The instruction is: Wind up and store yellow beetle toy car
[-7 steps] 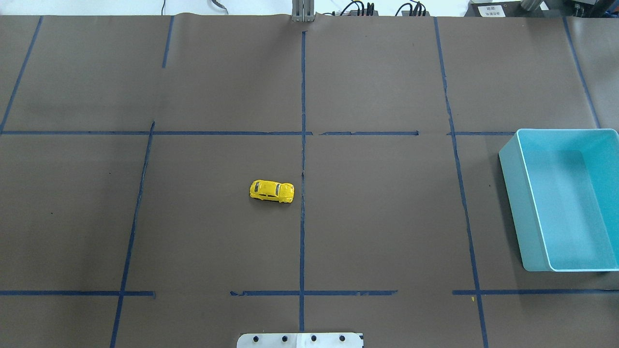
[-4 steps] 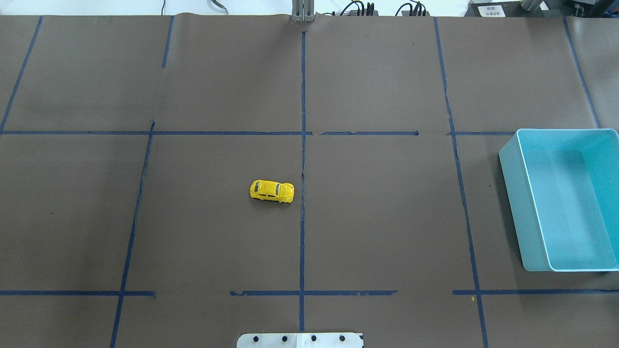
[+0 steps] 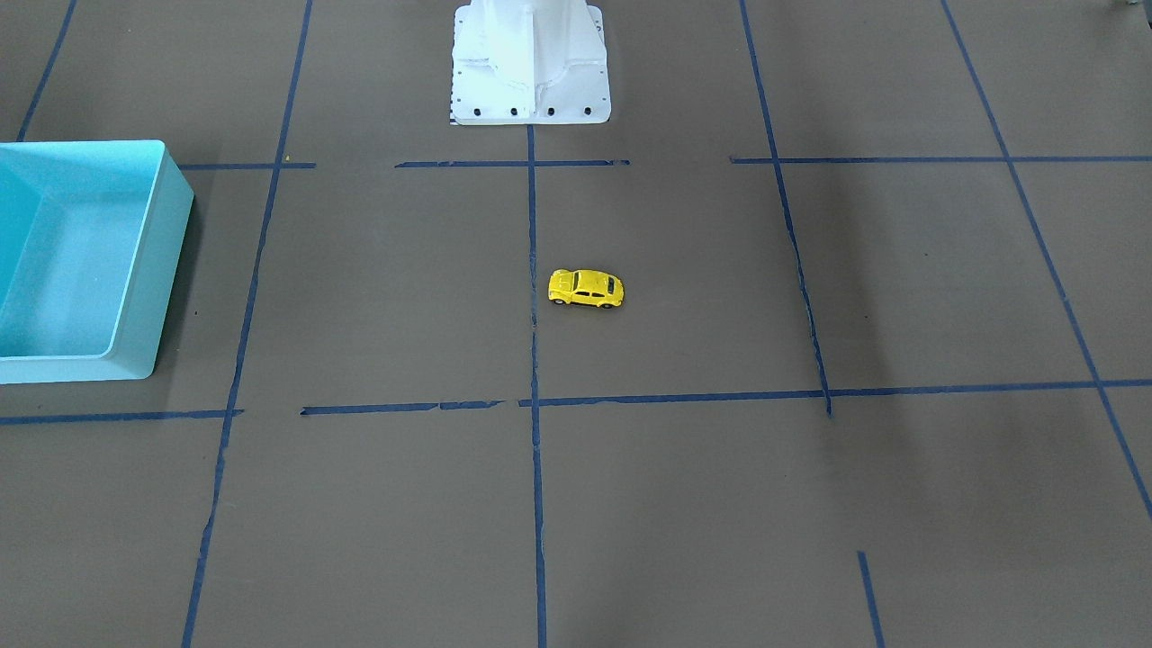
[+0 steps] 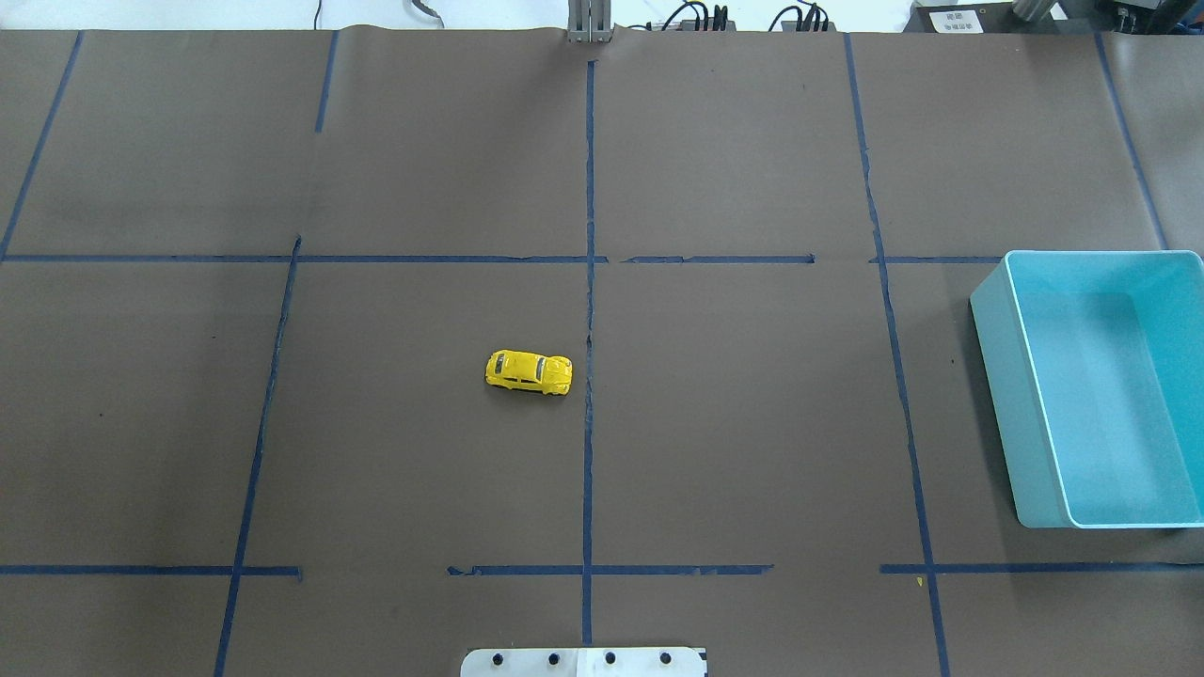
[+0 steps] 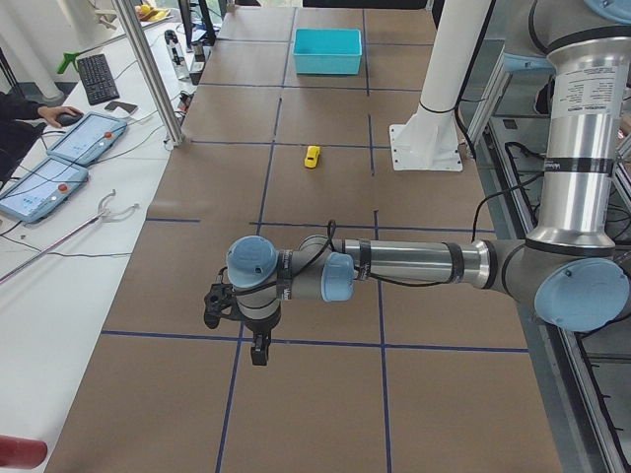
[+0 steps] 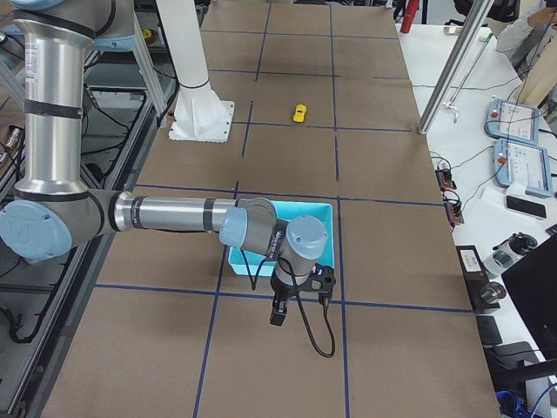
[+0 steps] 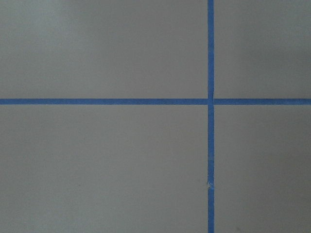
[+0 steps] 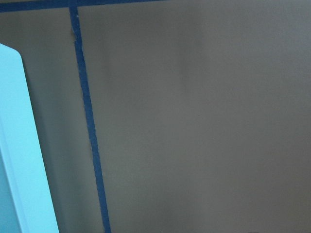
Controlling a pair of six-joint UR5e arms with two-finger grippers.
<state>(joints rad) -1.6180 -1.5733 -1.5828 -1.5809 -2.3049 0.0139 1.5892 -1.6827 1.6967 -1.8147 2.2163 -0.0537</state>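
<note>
The yellow beetle toy car [image 4: 529, 372] sits on its wheels approx. at the ctr of the desk, well away from every edge, w/ nothing touching it. Its long axis runs parallel to the desk's near edge. It's just on my left side of the ctr tape line [image 4: 589, 310], close to it but not on it.

My left gripper [image 5: 258, 351] hangs pointing down over the desk's left end, well apart from the car. That wrist cam sees only the brown paper cover [image 7: 97, 165] & a tape crossing [image 7: 210, 102]. Jaws: can't tell if they're released or clenched, since only the side view shows them & they're too small there.

My right gripper [image 6: 278, 312] points down over the desk's right end, just past the turquoise bin [image 4: 1011, 414] on the side toward the right edge. That wrist cam catches a strip of the bin's rim at the left of its view, w/ a tape line running beside it. Jaws: again can't tell, same reason.

The bin stands upright on the desk's right half, approx. midway btwn the near & far edges, open side up. It's well apart from the car, w/ a full tape square btwn them.

My base plate [image 4: 583, 661] sits at the middle of the near edge, in line w/ the ctr tape line.
</note>
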